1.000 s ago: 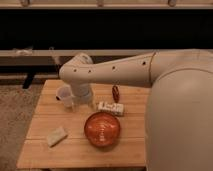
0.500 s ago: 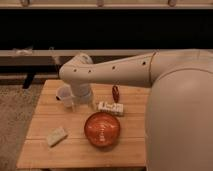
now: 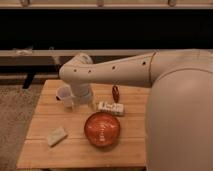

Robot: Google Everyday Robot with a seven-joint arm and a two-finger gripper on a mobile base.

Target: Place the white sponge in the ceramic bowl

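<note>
The white sponge (image 3: 56, 135) lies flat on the wooden table (image 3: 40, 156), near its front left. The ceramic bowl (image 3: 102, 128), glossy orange-red with rings inside, stands to the sponge's right, at the front middle. My white arm reaches in from the right, bends at an elbow (image 3: 75, 70) and points down. My gripper (image 3: 81, 103) hangs well above the table's back left, beside the plastic cup, behind and between sponge and bowl. It holds nothing that I can see.
A translucent plastic cup (image 3: 65, 95) stands at the back left. A white printed packet (image 3: 110, 108) lies just behind the bowl. A small dark red object (image 3: 116, 93) stands further back. A dark bench runs behind the table and carpet lies to the left.
</note>
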